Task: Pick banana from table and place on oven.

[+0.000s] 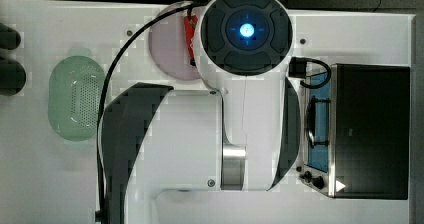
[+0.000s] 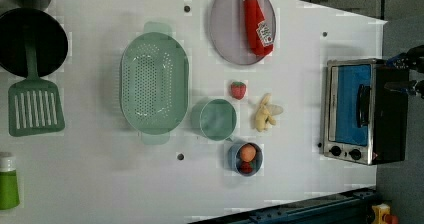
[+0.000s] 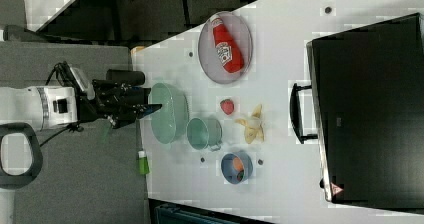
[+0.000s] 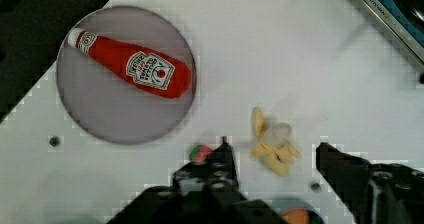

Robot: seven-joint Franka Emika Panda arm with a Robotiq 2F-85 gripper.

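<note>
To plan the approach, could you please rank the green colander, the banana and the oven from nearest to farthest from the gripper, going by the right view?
1. The green colander, just off the gripper tips, toward the right view's left.
2. The banana, mid-table, past the green cup.
3. The oven, along the right view's right side.

You get bright, even light on the flat white surface (image 2: 300,184), with soft, faint shadows, blocky pixelation along edges, and the black fingers (image 4: 220,164) blurred close up.
</note>
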